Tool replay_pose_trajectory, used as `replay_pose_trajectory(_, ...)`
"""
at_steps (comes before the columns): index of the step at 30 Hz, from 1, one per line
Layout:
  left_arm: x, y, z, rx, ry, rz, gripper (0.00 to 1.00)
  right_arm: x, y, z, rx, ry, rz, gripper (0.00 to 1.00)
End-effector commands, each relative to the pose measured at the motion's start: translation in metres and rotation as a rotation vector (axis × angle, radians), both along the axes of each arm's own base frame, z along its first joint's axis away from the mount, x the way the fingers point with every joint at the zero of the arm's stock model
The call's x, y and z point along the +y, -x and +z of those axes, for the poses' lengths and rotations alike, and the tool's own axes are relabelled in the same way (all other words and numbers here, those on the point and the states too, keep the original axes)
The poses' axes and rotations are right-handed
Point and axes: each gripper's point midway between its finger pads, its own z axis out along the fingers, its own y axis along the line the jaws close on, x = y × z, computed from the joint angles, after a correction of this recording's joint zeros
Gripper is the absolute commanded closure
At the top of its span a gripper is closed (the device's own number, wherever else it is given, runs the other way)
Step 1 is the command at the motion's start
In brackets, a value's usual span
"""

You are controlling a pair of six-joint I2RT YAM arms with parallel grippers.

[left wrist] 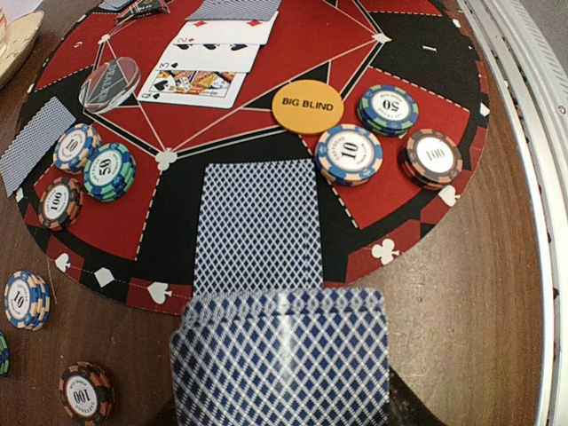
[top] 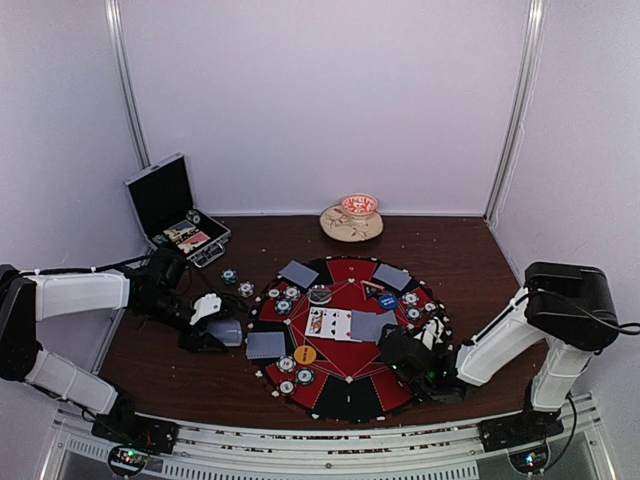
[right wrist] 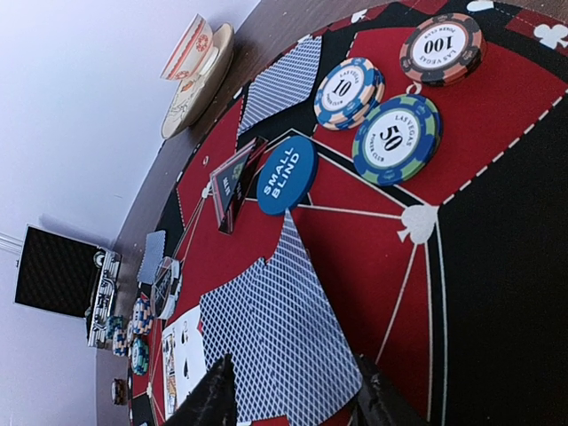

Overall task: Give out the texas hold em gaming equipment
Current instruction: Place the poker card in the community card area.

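My left gripper (top: 212,328) is shut on a deck of grey-blue-backed cards (left wrist: 280,359) at the mat's left edge; the deck hides its fingers in the left wrist view. Ahead of it a face-down card (left wrist: 257,222) lies on the mat, beside the orange BIG BLIND disc (left wrist: 308,106) and three chip stacks (left wrist: 349,153). My right gripper (right wrist: 293,404) is open, its fingers (right wrist: 209,399) either side of two face-down cards (right wrist: 293,319) at the mat's centre right. The blue SMALL BLIND disc (right wrist: 286,174) and more chips (right wrist: 395,138) lie beyond them. Face-up cards (top: 328,322) lie in the centre.
The round red-and-black mat (top: 345,385) fills the table's middle. The open black case (top: 175,210) stands at the back left. A cup on a saucer (top: 352,215) sits at the back centre. Loose chips (left wrist: 25,300) lie off the mat on the left.
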Motion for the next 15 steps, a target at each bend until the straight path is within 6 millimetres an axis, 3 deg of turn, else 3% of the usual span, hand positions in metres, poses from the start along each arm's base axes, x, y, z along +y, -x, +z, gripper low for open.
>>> replay_pose_trajectory(1, -0.002, -0.001, 0.004, -0.014, 0.021, -0.006, 0.47, -0.001, 0.004, -0.006, 0.016, 0.017, 0.007, 0.55)
replay_pose_trajectory(15, -0.002, -0.001, 0.005, -0.018, 0.023, -0.006, 0.47, 0.013, 0.009, -0.016, 0.046, 0.0, 0.052, 0.54)
